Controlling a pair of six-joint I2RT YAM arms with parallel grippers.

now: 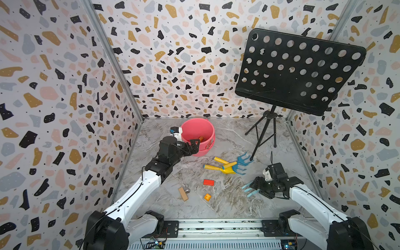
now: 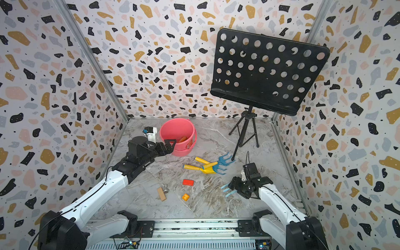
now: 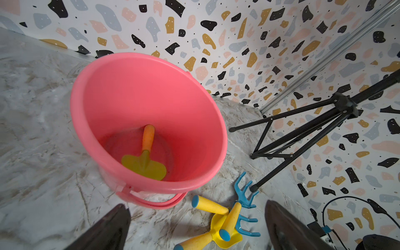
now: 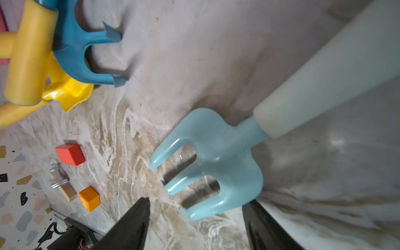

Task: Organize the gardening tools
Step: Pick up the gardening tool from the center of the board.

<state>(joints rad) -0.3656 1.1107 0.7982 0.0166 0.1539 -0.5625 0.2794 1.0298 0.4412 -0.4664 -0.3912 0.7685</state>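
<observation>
Inside bucket (image 3: 129, 97), trowel (image 3: 144, 161) blade shows only in left wrist view.

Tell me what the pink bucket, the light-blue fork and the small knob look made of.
Pink bucket: probably moulded plastic, smooth, uniform colour, soft sheen. Light-blue fork: glossy plastic, bright highlights on rounded tines; pale handle looks matte. Small knob: apparently metal, silvery and reflective.

Both top views look steeply down from high above the mounting rail (image 1: 216, 226), facing the back wall. They share nearly the whole marble floor (image 1: 227, 201), the pink bucket (image 1: 194, 129) and the music stand (image 1: 298, 71). The left wrist camera peers closely into the bucket. The right wrist camera sits very near the floor, seemingly angled across it, over a light-blue fork (image 4: 216, 164). Both wrist views catch the heap of toy tools (image 3: 225, 225).
</observation>
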